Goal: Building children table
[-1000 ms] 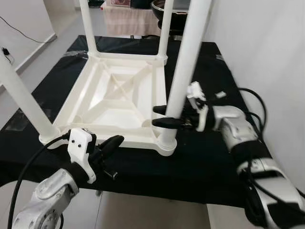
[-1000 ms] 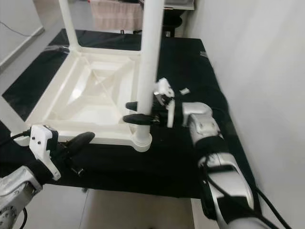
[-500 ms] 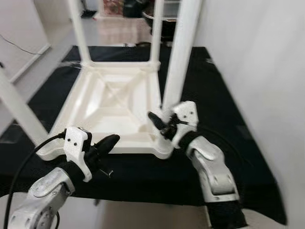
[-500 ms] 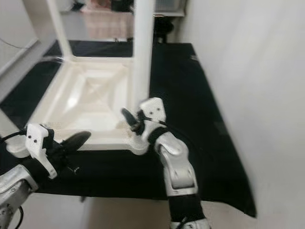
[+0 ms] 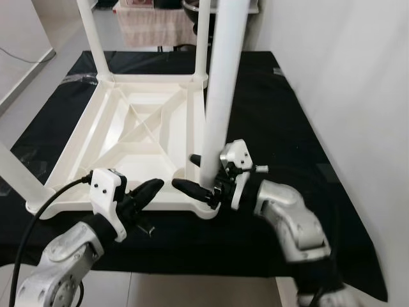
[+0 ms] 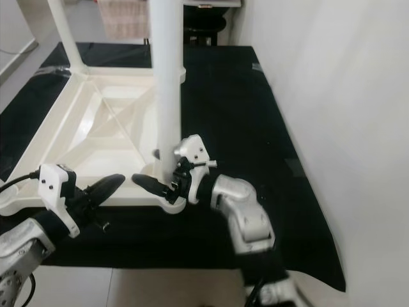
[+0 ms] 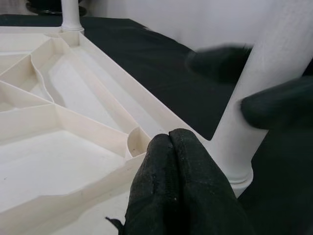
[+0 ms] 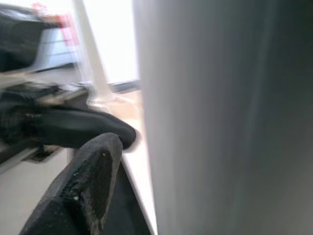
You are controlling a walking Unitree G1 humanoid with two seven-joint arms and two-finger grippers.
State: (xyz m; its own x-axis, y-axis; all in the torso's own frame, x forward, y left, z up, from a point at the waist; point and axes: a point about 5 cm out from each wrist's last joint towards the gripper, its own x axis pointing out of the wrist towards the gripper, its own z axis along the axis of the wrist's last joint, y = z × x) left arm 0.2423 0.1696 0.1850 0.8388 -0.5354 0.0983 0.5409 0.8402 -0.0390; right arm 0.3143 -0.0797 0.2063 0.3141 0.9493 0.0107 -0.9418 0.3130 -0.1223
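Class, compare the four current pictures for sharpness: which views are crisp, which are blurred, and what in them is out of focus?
Left and right eye views: mostly crisp on the upturned table. Left wrist view: sharp on the left gripper, but the right gripper behind is soft. Right wrist view: heavily blurred, the table leg a grey-white smear.

A black cloth (image 5: 268, 96) is covering the work surface. A white wall (image 5: 345, 77) is running along the cloth's right edge. Light floor tiles (image 5: 38, 45) are showing to the cloth's left. A pale draped fabric (image 5: 153, 29) is hanging beyond the cloth's far edge.
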